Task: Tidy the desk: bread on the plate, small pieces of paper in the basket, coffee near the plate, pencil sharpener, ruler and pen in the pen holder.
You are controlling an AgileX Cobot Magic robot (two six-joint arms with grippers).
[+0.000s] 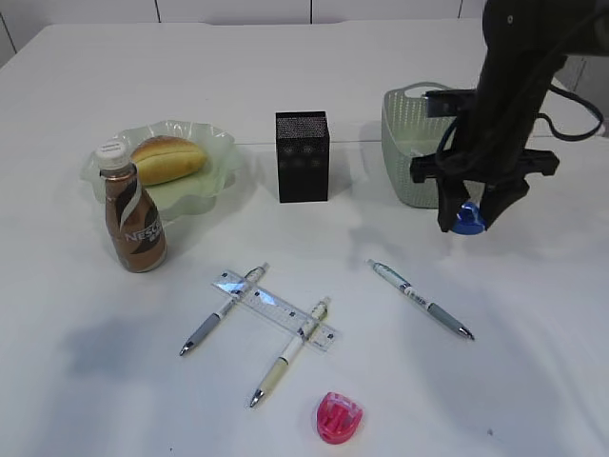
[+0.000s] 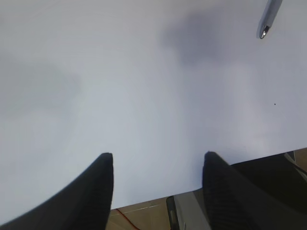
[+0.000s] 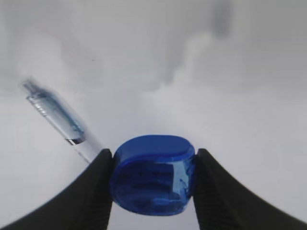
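Note:
My right gripper hangs above the table in front of the basket, shut on a blue pencil sharpener. A pink pencil sharpener lies near the front edge. The clear ruler lies across two pens; a third pen lies to their right. The black pen holder stands mid-table. Bread rests on the green plate, with the coffee bottle in front. My left gripper is open over bare table. Small pieces of paper are out of view.
The left wrist view shows the table's near edge just under the left fingers and a pen tip at the upper right. A pen lies below the right gripper in the right wrist view.

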